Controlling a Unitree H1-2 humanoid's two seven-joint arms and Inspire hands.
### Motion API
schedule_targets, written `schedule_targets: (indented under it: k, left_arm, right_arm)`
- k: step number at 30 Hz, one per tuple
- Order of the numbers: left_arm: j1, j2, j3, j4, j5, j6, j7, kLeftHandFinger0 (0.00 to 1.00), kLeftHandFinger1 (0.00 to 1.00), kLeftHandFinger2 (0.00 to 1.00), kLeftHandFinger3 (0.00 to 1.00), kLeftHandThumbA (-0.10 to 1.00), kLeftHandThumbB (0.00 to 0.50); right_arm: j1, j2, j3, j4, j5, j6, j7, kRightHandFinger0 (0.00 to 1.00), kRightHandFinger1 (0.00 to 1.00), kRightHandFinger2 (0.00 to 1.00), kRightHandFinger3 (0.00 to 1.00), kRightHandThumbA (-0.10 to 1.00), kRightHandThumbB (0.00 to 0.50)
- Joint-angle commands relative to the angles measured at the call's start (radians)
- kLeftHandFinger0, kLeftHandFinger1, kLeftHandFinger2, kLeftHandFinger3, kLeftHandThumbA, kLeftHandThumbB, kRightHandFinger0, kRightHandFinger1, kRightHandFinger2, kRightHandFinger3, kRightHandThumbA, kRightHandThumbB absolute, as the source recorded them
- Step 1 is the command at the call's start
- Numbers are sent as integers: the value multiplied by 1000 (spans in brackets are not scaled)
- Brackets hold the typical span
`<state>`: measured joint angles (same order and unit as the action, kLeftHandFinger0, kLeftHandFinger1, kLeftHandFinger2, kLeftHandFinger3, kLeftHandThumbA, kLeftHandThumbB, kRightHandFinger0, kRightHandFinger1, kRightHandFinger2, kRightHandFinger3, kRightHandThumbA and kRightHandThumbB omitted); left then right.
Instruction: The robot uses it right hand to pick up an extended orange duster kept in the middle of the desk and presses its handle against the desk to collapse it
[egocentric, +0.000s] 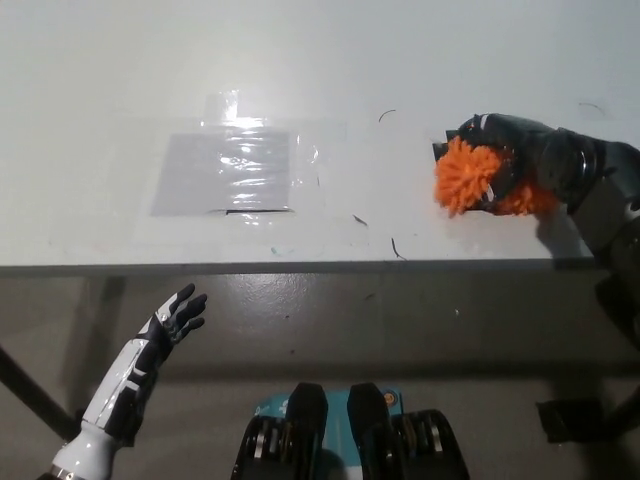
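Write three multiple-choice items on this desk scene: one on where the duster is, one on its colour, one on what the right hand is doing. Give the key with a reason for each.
1. Where on the white desk is the duster?
A. at the desk's right side, near the front edge
B. on the taped plastic sheet
C. at the far left corner

2. What colour is the duster's fluffy head?
A. blue
B. orange
C. green

3. What is the black right hand doing?
A. resting open below the desk
B. lying flat on the plastic sheet
C. closed around the duster

Key: 1 A, since the duster lies well to the right of the taped plastic sheet; 2 B, its fibres are bright orange; 3 C, dark fingers wrap over the orange fibres, while it is the white left hand that hangs open below the desk edge.
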<state>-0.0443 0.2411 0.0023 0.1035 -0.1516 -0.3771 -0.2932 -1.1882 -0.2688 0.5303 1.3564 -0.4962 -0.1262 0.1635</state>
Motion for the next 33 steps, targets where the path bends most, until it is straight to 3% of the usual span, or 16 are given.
schedule_targets:
  k: [1,7,9,13,16,20,22,28,29,32,33]
  left_arm:
    - [-13,23,3,-35,-25,-9,-18,1000,1000,1000,1000,1000,295]
    - [-24,23,6,-27,-28,-15,-18,1000,1000,1000,1000,1000,310]
    - [-34,26,6,-20,-42,-17,-26,1000,1000,1000,1000,1000,307]
    - [-37,27,8,-19,-44,-16,-28,1000,1000,1000,1000,1000,307]
    - [-38,30,10,-25,-38,-9,-25,1000,1000,1000,1000,1000,306]
    - [-38,30,10,-26,-38,-8,-25,1000,1000,1000,1000,1000,305]
    - [-37,32,10,-24,-39,-11,-27,1000,1000,1000,1000,1000,304]
    - [-38,28,10,-19,-34,-23,-25,1000,1000,1000,1000,1000,294]
    - [-35,30,12,-31,-33,-2,-21,1000,1000,1000,1000,1000,307]
    - [-36,30,12,-30,-32,-2,-21,1000,1000,1000,1000,1000,308]
    - [-44,36,15,-21,-44,-8,-28,1000,1000,1000,1000,1000,294]
  right_arm:
    - [-26,3,-22,3,-17,-148,-309,195,636,955,925,-100,124]
    - [-32,-8,-44,10,4,-157,-305,182,606,948,967,-100,110]
    - [-34,-16,-52,14,8,-170,-318,124,570,943,975,-100,120]
    - [-40,-15,-58,23,7,-165,-320,126,590,974,997,-100,114]
    - [-41,-22,-65,18,8,-169,-332,128,617,1000,1000,-100,145]
    - [-41,-22,-67,20,5,-174,-338,133,626,1000,1000,-100,148]
    - [-38,-28,-71,20,7,-200,-358,205,684,1000,1000,-100,144]
    - [-42,-34,-97,20,25,-203,-350,176,684,1000,1000,-100,137]
    - [-69,-57,-143,-1,68,-241,-351,92,595,957,997,-100,144]
    - [-69,-56,-156,0,58,-245,-349,80,588,938,985,-100,144]
    - [-129,-116,-208,-106,93,-240,-317,67,582,951,1000,-100,112]
